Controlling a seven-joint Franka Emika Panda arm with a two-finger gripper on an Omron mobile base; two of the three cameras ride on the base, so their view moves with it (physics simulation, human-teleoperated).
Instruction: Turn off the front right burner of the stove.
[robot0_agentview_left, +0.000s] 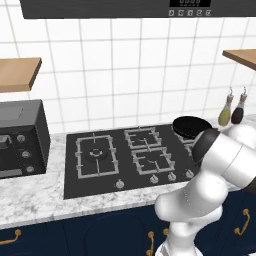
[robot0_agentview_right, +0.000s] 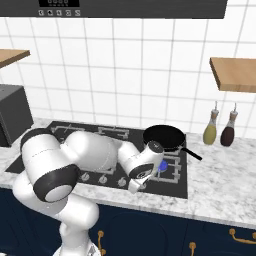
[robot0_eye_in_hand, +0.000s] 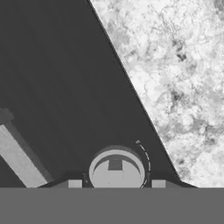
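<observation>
White-tiled kitchen, marble counter (robot0_agentview_right: 210, 187); the stove (robot0_agentview_left: 100, 185), black glass, is set into it, and the front right burner (robot0_agentview_right: 167, 167) with its blue flame sits at the cooktop's near right corner, below the black pan (robot0_agentview_right: 163, 136). The arm is folded low and forward, and the gripper (robot0_eye_in_hand: 116, 183) is spread, one fingertip either side of a silver knob (robot0_eye_in_hand: 116, 168) near the stove's front edge. Judgement: centre on the knob, close squarely, then rotate about its axis without slipping off.

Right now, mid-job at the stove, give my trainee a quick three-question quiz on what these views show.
1. True or false: a blue flame burns at the front right burner.
2. What sits on the stove behind that burner: A) black pan B) kettle C) bottle?
3. In the hand view, what lies between the gripper fingertips?

Key: 1 true. 2 A. 3 a silver knob.
</observation>
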